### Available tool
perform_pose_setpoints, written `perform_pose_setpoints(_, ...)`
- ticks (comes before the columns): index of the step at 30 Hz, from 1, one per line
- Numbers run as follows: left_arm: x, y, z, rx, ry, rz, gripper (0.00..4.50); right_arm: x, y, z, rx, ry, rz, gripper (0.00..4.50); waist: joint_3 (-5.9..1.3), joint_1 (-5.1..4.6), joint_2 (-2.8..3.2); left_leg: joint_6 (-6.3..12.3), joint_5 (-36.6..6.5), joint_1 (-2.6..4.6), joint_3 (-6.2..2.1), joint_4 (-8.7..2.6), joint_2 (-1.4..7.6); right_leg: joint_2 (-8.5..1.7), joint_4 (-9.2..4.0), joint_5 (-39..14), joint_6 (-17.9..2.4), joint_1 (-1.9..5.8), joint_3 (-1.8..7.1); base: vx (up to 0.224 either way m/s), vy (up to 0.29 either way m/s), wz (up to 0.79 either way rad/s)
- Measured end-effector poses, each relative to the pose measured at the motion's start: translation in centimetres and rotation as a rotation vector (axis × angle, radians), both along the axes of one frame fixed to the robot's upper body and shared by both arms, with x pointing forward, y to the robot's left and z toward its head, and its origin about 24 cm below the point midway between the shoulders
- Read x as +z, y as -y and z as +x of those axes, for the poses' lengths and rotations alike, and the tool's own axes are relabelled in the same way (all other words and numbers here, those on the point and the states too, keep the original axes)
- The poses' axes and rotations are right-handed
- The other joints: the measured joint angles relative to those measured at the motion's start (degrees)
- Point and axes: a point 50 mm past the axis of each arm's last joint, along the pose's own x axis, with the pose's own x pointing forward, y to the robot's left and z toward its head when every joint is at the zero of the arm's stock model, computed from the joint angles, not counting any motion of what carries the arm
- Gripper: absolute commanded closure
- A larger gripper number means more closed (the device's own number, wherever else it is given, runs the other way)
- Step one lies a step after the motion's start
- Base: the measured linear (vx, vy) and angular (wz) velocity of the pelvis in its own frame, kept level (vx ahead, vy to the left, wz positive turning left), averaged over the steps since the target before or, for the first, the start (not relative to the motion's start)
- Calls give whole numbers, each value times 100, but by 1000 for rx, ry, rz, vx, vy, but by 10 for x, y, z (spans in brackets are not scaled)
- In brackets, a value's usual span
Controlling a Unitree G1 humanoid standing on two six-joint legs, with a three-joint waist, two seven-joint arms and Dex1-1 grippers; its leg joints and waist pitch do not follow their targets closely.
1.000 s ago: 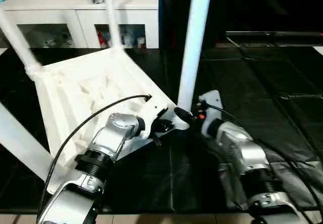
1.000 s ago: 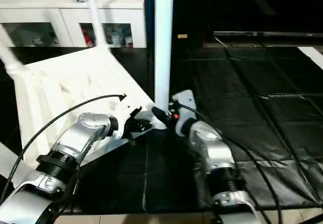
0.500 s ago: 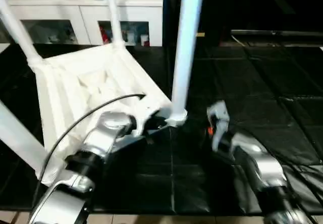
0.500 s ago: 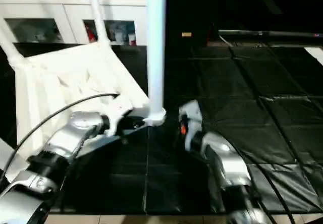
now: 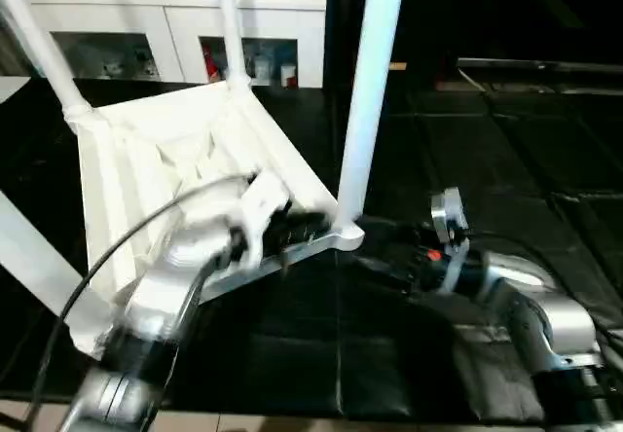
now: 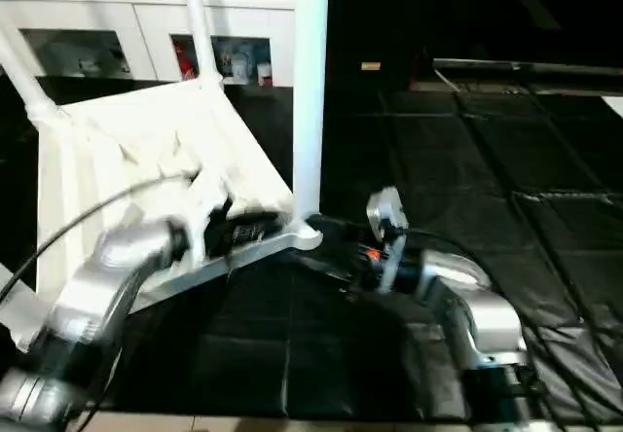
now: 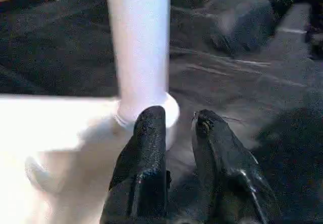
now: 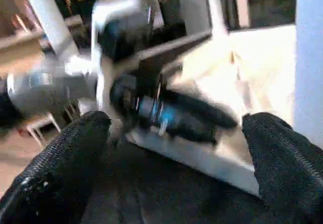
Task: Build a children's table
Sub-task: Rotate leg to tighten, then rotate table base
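The children's table lies upside down on the black floor, its ribbed white underside (image 5: 146,169) facing up. White legs stand in its corner sockets: one at the near corner (image 5: 370,91), two at the back (image 5: 229,23) (image 5: 34,48), one at the near left (image 5: 39,267). My left gripper (image 7: 179,117) is at the near corner socket (image 7: 151,115), its fingers (image 7: 144,153) a little apart with nothing between them. My right gripper (image 8: 176,123) is just right of that socket, wide open and empty, facing the left gripper (image 8: 166,108).
A white cabinet with glass doors (image 5: 195,23) stands behind the table. Black floor mats (image 5: 506,160) stretch to the right. A black cable (image 5: 107,257) loops over my left forearm. A dark bar (image 5: 535,62) lies at the back right.
My right gripper has moved away from the near leg's base, drawn back to the right and opened wide. My left gripper's fingers have parted slightly. The leg still stands in its socket.
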Motion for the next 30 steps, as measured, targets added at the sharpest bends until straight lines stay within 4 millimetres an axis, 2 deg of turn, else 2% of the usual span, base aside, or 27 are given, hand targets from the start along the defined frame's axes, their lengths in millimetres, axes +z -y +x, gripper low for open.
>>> perform_pose_setpoints(5, 5, -5, -20, 51, -21, -84, 283, 13, -21, 7, -22, 10, 124, 0, 17, 28, -77, -1, 1, 2, -3, -2, 5, 5, 2, -1, 1, 4, -1, 0, 0, 0)
perform_pose_setpoints(7, 2, -9, -37, 84, -36, -111, 267, 17, -32, 12, -57, 11, 160, 0, 13, 3, -90, -6, 3, 1, -2, -3, 4, 4, -4, -2, 3, 5, 5, 0, 0, 0)
perform_pose_setpoints(9, -6, -9, -55, 104, -78, -138, 261, 17, -39, 15, -88, 3, 178, 0, 10, -10, -120, -14, -3, 0, 5, -7, 4, 5, -7, -6, 9, 4, 10, 0, 0, 0)
perform_pose_setpoints(10, -10, -9, -60, 110, -100, -137, 240, 16, -40, 15, -100, -5, 173, 0, 20, 11, -138, -15, -2, -3, 1, -6, 5, 9, -7, -7, 11, 0, 11, 0, 0, 0)
perform_pose_setpoints(11, -12, -12, -62, 125, -107, -130, 240, 15, -41, 17, -107, -13, 169, 0, 22, 24, -145, -15, -2, -11, -3, -7, 5, 12, -7, -7, 11, 0, 11, 0, 0, 0)
perform_pose_setpoints(13, -16, -27, -77, 154, -123, -90, 229, 9, -51, 26, -186, -30, 110, 0, 13, -10, -154, -18, -1, 7, 4, -19, 6, 15, -5, -10, 13, 4, 23, 0, 0, 0)
perform_pose_setpoints(15, -21, -33, -82, 174, -144, -77, 219, 1, -47, 31, -256, -47, 59, 0, 17, 22, -170, -21, 1, 2, 3, -22, 3, 15, -7, -11, 16, 2, 25, 0, 0, 0)
perform_pose_setpoints(16, -24, -38, -86, 185, -156, -65, 193, -5, -48, 34, -296, -64, 25, 0, 14, 25, -176, -22, 2, 6, 3, -23, 1, 15, -7, -12, 17, 5, 34, 0, 0, 0)
perform_pose_setpoints(18, -29, -48, -94, 183, -187, -26, 188, -10, -49, 42, -375, -72, -19, 0, 12, 11, -180, -23, 2, 6, 3, -23, -3, 16, -7, -12, 17, 5, 43, 0, 0, 0)
perform_pose_setpoints(20, -34, -62, -111, 176, -241, 9, 184, -16, -43, 51, -476, -79, -58, 0, 4, 3, -194, -23, 2, 7, 3, -23, -7, 16, -7, -12, 18, 4, 51, 0, 0, 0)
perform_pose_setpoints(22, -37, -74, -127, 176, -290, 24, 150, -19, -31, 56, -561, -82, -77, 0, -5, 22, -208, -22, 2, 11, 1, -24, -12, 17, -9, -16, 24, 6, 64, 0, 0, 0)
perform_pose_setpoints(25, -35, -86, -147, 156, -342, 34, 140, -22, -18, 61, -643, -79, -98, 0, -11, 18, -219, -22, 2, 10, 8, -23, -18, 47, -6, -23, 36, 5, 136, 0, 0, 0)
perform_pose_setpoints(28, -32, -99, -158, 168, -364, 35, 107, -23, -10, 64, -675, -65, -121, 0, -16, 8, -227, -21, 1, 9, 9, -25, -20, 55, -5, -27, 42, 3, 150, 0, 0, 0)
perform_pose_setpoints(30, -29, -111, -162, 191, -361, 60, 105, -25, -5, 63, -668, -56, -140, 0, -19, 2, -231, -21, 1, 6, 8, -27, -15, 64, -5, -28, 43, 8, 152, 0, 0, 0)
